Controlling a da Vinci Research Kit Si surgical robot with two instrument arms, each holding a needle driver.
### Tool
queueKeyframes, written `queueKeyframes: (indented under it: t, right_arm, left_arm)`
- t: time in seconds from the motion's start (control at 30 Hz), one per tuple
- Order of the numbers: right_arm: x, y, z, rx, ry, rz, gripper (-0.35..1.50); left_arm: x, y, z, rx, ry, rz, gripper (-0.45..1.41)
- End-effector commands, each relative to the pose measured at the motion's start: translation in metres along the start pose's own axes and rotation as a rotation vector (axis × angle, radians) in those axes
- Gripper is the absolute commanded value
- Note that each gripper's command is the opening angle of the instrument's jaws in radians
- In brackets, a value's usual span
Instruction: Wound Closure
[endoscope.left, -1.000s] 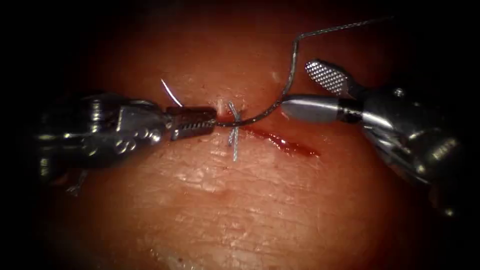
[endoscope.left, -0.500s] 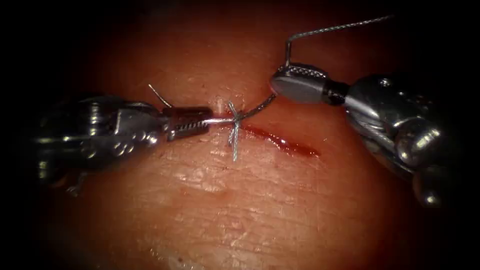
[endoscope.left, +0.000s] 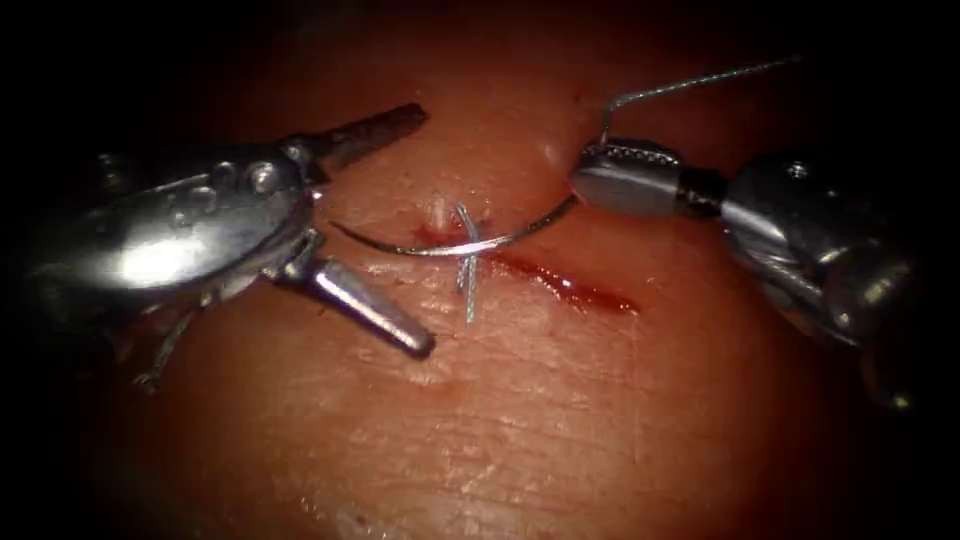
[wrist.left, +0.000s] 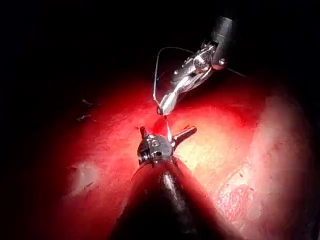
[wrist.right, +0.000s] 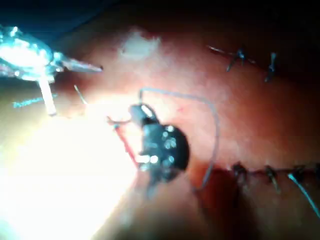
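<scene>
The curved needle (endoscope.left: 420, 248) lies across the cut (endoscope.left: 560, 285), its tip pointing left and its full curve showing. I cannot tell whether it is in the tissue. My right tool (endoscope.left: 590, 182) is shut on the needle near its tail end, right of the cut. Thread (endoscope.left: 700, 80) runs from that end up to the right. My left tool (endoscope.left: 422, 228) stands wide open on the left, one jaw above and one below the needle's tip part, holding nothing. The open left tool (wrist.left: 165, 134) faces the right tool (wrist.left: 163, 107). The right tool (wrist.right: 137, 112) also shows with the thread (wrist.right: 215, 125) arcing beside it.
A tied stitch (endoscope.left: 467, 262) with cut thread ends crosses the cut under the needle. Red fluid (endoscope.left: 585, 295) lies along the cut to its right. Several finished stitches (wrist.right: 240, 57) sit on other cuts in the tissue (endoscope.left: 500, 420).
My right tool closed on the needle's tail end. My left tool then opened, let go of the needle and drew back left. The needle shifted a little to the right.
</scene>
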Motion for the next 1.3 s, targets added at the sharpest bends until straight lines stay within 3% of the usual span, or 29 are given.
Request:
queueKeyframes:
  t: [0.03,0.13,0.3,0.4,0.47,0.57,0.63,1.0,1.3]
  right_arm:
    - [0.0004,0.0,0.0004,0.035,0.007,-0.07,-0.35]
    - [0.0017,-0.0005,-0.0001,0.084,0.012,-0.193,-0.35]
    - [0.0031,-0.001,-0.0004,0.093,0.017,-0.358,-0.35]
    - [0.0035,-0.0012,-0.0007,0.098,0.024,-0.444,-0.35]
    - [0.0038,-0.0017,-0.0008,0.116,0.023,-0.507,-0.35]
    - [0.0038,-0.0024,-0.0006,0.159,-0.01,-0.586,-0.35]
    - [0.0039,-0.0033,-0.0004,0.187,-0.048,-0.675,-0.35]
    - [0.0042,-0.0051,0.0004,0.22,-0.057,-0.89,-0.35]
    - [0.0043,-0.0073,0.0007,0.288,-0.031,-0.941,-0.35]
  left_arm:
    - [0.0,-0.0006,0.0006,-0.003,-0.006,-0.036,1.24]
    - [0.0,-0.0007,0.0005,0.027,-0.019,-0.189,1.14]
    - [-0.0004,-0.0008,0.0004,0.03,-0.084,-0.277,1.09]
    - [-0.0004,-0.0013,0.0003,-0.004,-0.164,-0.302,1.09]
    - [-0.0003,-0.0025,0.0006,-0.003,-0.287,-0.342,1.16]
    - [-0.0003,-0.0031,0.001,-0.01,-0.352,-0.363,1.11]
    - [-0.0002,-0.0031,0.0013,-0.039,-0.404,-0.36,0.94]
    - [-0.003,-0.0016,0.003,-0.144,-0.485,-0.304,0.71]
    - [-0.0031,-0.003,0.0032,-0.128,-0.487,-0.281,0.72]
